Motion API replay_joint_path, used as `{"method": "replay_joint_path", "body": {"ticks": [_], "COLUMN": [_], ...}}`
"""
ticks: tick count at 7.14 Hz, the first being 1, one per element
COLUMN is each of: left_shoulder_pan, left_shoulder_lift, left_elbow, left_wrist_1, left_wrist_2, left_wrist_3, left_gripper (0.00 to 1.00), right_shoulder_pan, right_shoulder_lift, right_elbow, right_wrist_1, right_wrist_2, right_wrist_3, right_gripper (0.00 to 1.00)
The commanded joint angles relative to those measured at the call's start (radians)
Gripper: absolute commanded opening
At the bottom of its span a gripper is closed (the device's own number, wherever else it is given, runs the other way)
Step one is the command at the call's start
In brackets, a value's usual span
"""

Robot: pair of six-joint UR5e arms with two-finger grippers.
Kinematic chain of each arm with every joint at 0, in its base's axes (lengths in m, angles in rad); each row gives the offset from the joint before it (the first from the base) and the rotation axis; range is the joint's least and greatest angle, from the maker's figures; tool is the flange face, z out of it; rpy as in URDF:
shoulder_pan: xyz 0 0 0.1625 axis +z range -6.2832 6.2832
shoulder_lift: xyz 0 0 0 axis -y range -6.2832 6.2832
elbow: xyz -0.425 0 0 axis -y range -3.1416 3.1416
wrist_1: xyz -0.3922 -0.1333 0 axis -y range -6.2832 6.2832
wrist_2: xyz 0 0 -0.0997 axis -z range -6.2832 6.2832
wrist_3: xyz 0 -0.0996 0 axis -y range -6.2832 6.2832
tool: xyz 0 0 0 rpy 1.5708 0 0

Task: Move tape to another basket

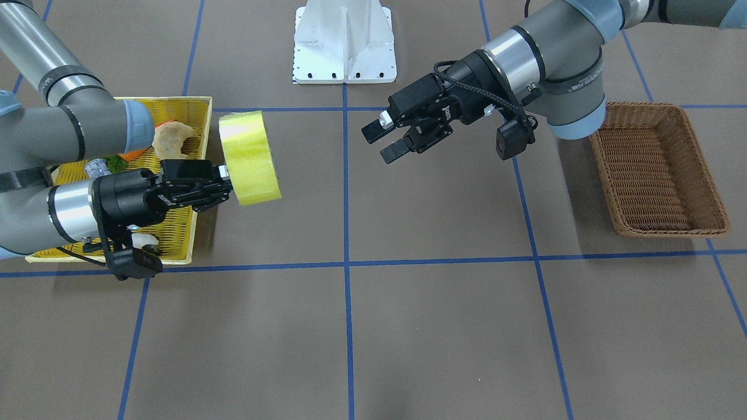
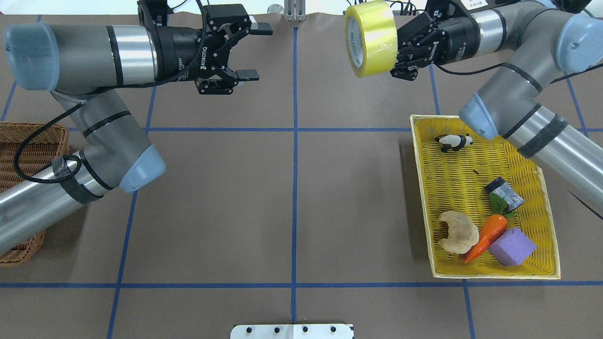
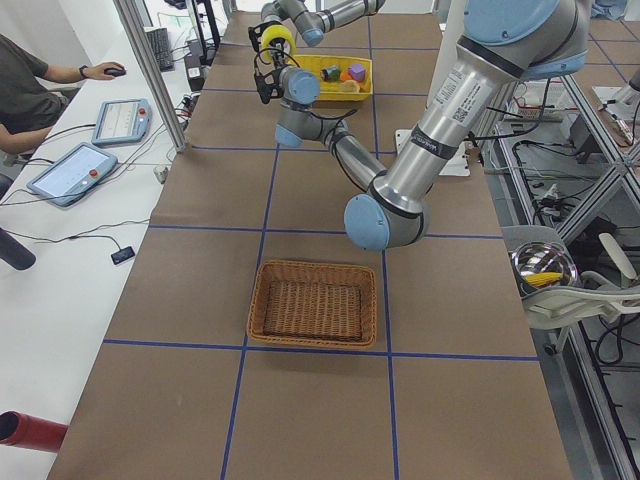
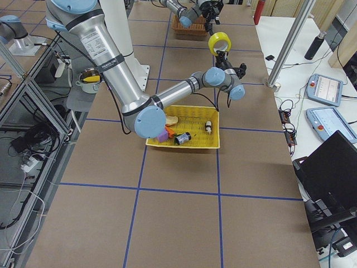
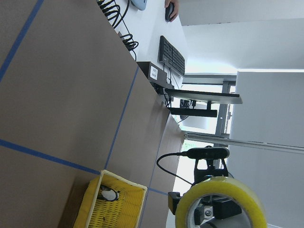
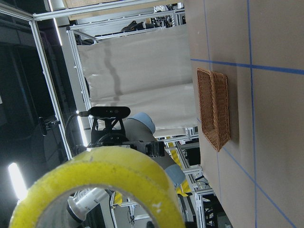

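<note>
The tape is a wide yellow roll with a pale core. My right gripper is shut on its rim and holds it on edge in the air, just beyond the inner side of the yellow tray. It also shows in the overhead view and fills the bottom of the right wrist view. My left gripper is open and empty, in the air and pointing at the tape across a gap; the tape shows in its wrist view. The brown wicker basket stands empty on the table on the left arm's side.
The yellow woven tray holds a panda toy, a small can, a carrot, a purple block and a beige piece. The white robot base stands at the table's edge.
</note>
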Motion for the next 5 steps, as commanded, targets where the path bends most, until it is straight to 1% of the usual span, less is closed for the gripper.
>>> {"method": "replay_joint_path", "body": {"ticks": [1, 2, 3, 4, 5], "left_shoulder_pan": [0.004, 0.005, 0.019, 0.022, 0.045], "left_shoulder_lift": [-0.023, -0.028, -0.035, -0.040, -0.043], "left_elbow": [0.075, 0.106, 0.128, 0.131, 0.138], "left_wrist_1": [-0.106, -0.191, -0.239, -0.251, -0.285], "left_wrist_2": [0.011, 0.041, 0.067, 0.066, 0.067], "left_wrist_3": [-0.012, -0.101, -0.119, -0.122, -0.121], "left_gripper": [0.98, 0.98, 0.98, 0.98, 0.98], "right_shoulder_pan": [-0.040, -0.080, -0.109, -0.118, -0.138], "right_shoulder_lift": [0.042, 0.048, 0.054, 0.056, 0.058], "right_elbow": [0.003, 0.005, 0.006, 0.006, 0.009], "right_wrist_1": [-0.104, -0.174, -0.201, -0.200, -0.201], "right_wrist_2": [0.046, 0.068, 0.111, 0.113, 0.134], "right_wrist_3": [-0.079, -0.176, -0.206, -0.203, -0.205], "right_gripper": [0.00, 0.00, 0.00, 0.00, 0.00]}}
